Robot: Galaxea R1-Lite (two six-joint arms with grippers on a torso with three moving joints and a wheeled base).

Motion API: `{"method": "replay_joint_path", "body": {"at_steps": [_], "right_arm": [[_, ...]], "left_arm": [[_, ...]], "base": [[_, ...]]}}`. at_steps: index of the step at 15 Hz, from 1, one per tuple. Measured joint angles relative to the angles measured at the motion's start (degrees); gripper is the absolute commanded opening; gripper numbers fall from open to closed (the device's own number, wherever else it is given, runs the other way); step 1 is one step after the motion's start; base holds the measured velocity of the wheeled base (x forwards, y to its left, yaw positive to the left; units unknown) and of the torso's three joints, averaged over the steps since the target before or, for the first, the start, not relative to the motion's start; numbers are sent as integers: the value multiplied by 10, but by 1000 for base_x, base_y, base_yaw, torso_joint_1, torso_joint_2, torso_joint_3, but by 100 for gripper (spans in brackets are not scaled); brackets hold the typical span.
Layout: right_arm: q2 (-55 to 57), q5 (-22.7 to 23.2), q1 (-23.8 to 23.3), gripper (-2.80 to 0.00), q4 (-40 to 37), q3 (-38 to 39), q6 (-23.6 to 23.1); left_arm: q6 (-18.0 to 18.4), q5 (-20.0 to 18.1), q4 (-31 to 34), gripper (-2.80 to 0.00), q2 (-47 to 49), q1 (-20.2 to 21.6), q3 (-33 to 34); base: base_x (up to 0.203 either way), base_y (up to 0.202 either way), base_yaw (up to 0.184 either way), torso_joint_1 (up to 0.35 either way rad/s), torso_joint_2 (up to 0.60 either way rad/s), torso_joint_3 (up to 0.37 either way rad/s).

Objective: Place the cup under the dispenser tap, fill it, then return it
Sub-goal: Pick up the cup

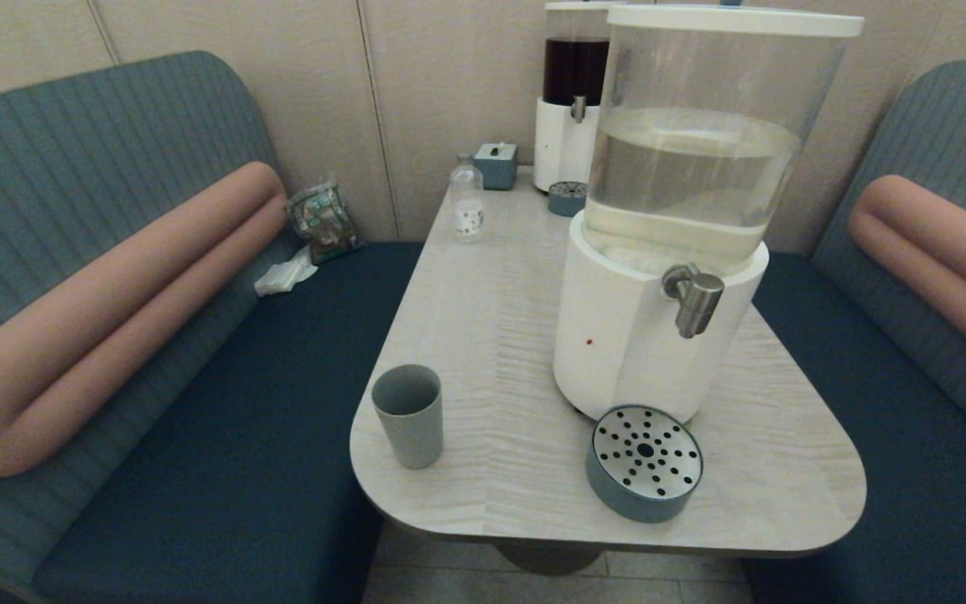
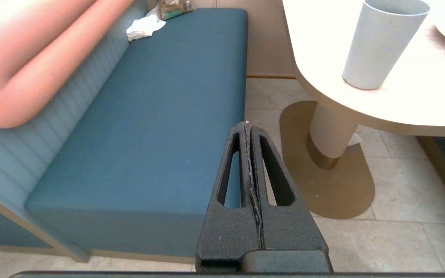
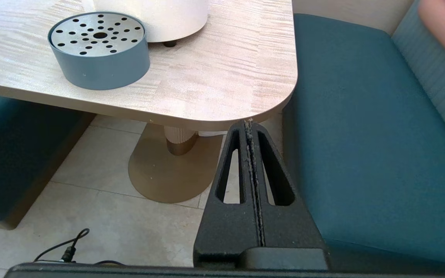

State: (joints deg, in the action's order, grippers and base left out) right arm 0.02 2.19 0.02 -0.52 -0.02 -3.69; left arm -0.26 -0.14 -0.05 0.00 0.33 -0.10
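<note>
Pale wood-grain tabletop (image 1: 516, 335) is seen carrying the matte grey-green tapered cup (image 1: 408, 415) upright at its near-left corner, well apart from the brushed-steel dispenser tap (image 1: 693, 299); left gripper (image 2: 248, 127) and right gripper (image 3: 248, 125) are parked low, jaws closed on nothing.

Grey-green cup (image 1: 407, 413); blue-grey tray (image 1: 644, 463) topped with hole-dotted steel.

Cup (image 1: 407, 415): stood alone at the worktop's (image 1: 500, 335) near left edge, bare surface all around.
Under the dispenser tap (image 1: 693, 298): open gap above the worktop; round tray (image 1: 645, 461) sat just in front.
Far end: small bottle (image 1: 467, 200) and second dispenser (image 1: 571, 109) crowded it.
</note>
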Motion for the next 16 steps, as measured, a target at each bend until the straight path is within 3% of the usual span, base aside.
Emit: {"method": "replay_joint_path", "body": {"at_steps": [3, 5, 11, 12, 13, 16], "right_arm": [[0, -1, 0, -280, 0, 0, 9], [0, -1, 0, -280, 0, 0, 10], [0, -1, 0, -280, 1, 0, 9], [0, -1, 0, -280, 0, 0, 9], [0, -1, 0, -280, 1, 0, 9], [0, -1, 0, -280, 1, 0, 9]], "left_arm": [[-17, 0, -2, -280, 0, 0, 0], [-52, 9, -3, -280, 0, 0, 0], [-54, 11, -5, -280, 0, 0, 0], [-47, 11, 0, -15, 0, 0, -1], [-33, 6, 3, 0, 0, 0, -3], [-29, -16, 14, 0, 24, 0, -88]], "base": [[0, 0, 0, 0, 0, 0], [0, 0, 0, 0, 0, 0], [0, 0, 0, 0, 0, 0], [0, 0, 0, 0, 0, 0], [0, 0, 0, 0, 0, 0], [0, 0, 0, 0, 0, 0]]}}
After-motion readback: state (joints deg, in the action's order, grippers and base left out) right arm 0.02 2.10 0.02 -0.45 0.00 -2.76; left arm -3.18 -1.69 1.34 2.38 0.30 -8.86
